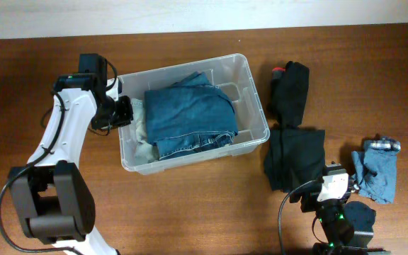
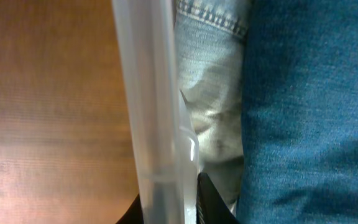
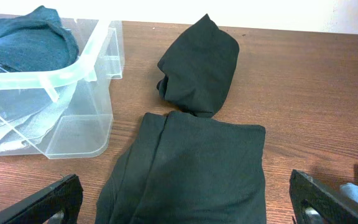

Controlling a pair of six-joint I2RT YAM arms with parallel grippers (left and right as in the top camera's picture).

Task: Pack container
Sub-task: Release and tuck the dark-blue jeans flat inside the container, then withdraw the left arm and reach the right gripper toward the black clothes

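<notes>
The clear plastic container (image 1: pixel 251 85) stands mid-table and holds folded blue jeans (image 1: pixel 190 113) over a pale garment (image 1: pixel 139 127). My left gripper (image 1: pixel 122 111) is shut on the container's left wall, one finger inside and one outside; the left wrist view shows the wall (image 2: pixel 151 112) between the fingers (image 2: pixel 166 205), with jeans (image 2: pixel 309 112) to the right. My right gripper (image 1: pixel 329 185) is open and empty near the front edge, above a flat folded black garment (image 3: pixel 191 168). The container's corner also shows in the right wrist view (image 3: pixel 86 68).
A second rolled black garment (image 1: pixel 291 88) with a red tag lies right of the container. A light-blue denim piece (image 1: pixel 377 166) lies at the far right, and a dark garment (image 1: pixel 360 216) near the right arm's base. Bare wooden table (image 1: pixel 190 205) surrounds them.
</notes>
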